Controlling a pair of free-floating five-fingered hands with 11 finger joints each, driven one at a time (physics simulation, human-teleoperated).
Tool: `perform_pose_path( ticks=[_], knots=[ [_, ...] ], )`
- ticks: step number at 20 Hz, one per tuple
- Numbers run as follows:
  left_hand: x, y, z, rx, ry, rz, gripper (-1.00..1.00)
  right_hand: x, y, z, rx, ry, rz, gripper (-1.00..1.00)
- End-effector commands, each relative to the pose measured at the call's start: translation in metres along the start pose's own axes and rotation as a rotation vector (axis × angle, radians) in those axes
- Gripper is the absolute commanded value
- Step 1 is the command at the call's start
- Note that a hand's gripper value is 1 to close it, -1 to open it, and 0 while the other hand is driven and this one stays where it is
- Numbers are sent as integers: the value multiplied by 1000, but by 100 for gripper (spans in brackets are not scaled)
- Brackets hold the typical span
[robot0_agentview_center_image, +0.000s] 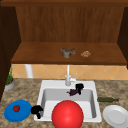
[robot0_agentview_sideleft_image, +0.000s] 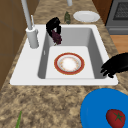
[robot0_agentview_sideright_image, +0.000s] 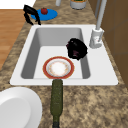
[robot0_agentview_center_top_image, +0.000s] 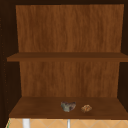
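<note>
front view: right hand (robot0_agentview_center_image: 79, 87) over the sink (robot0_agentview_center_image: 45, 86) by the faucet (robot0_agentview_center_image: 68, 77), fingers curled round a dark purple bunch (robot0_agentview_center_image: 73, 92). left side view: left hand (robot0_agentview_sideleft_image: 117, 65), fingers curled downward holding nothing, at the sink's near rim beside the blue plate (robot0_agentview_sideleft_image: 97, 110).

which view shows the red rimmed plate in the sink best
The left side view: the red-rimmed plate lies flat on the sink floor, its whole rim unobstructed. The right side view shows it too, with the green bottle just touching its near edge. In the front view it is hidden behind a red ball.
</note>
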Motion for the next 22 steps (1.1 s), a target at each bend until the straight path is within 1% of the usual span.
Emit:
perform_pose_path(
  ticks=[1,6,9,13,18,22],
  knots=[
    [0,0,0,0,0,0,0,-19,-15,18,-35,2,2,100],
    [0,0,0,0,0,0,0,-47,-28,39,-32,-4,-8,100],
    [0,0,0,0,0,0,0,-64,-34,49,-50,-6,-12,100],
    [0,0,0,0,0,0,0,-89,-44,64,-52,-10,-14,100],
    [0,0,0,0,0,0,0,-117,-51,92,-37,-10,-15,100],
    [0,0,0,0,0,0,0,-140,-52,109,-22,-17,-26,100]
  ],
)
